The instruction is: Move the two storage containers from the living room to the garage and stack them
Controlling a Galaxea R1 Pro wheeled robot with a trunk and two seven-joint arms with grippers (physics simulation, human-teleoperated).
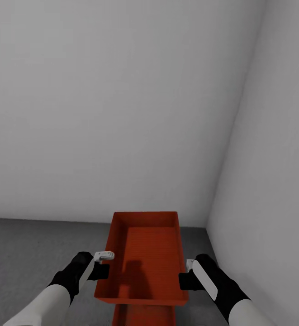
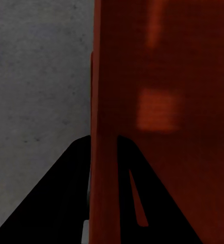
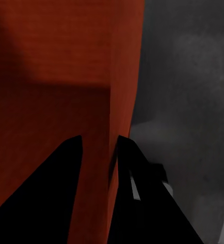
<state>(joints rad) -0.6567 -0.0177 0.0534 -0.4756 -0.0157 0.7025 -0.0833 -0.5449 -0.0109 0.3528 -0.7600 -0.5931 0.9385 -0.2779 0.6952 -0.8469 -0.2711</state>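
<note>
You have a red-orange, lidless rectangular storage container (image 1: 144, 253) with thin smooth walls and a finely ribbed bottom between your two tools. Its long axis runs straight away from you toward the pale grey-white wall (image 1: 113, 113), open side up and level. Your left tool (image 1: 105, 267) is clamped on its left long wall; your right tool (image 1: 185, 278) is clamped on its right long wall, each with one finger inside and one outside. Directly beneath it, nearer you, the rim of a second identical red-orange container (image 1: 144, 316) peeks out over the dark grey speckled concrete floor (image 1: 31, 249). No markings appear anywhere.
</note>
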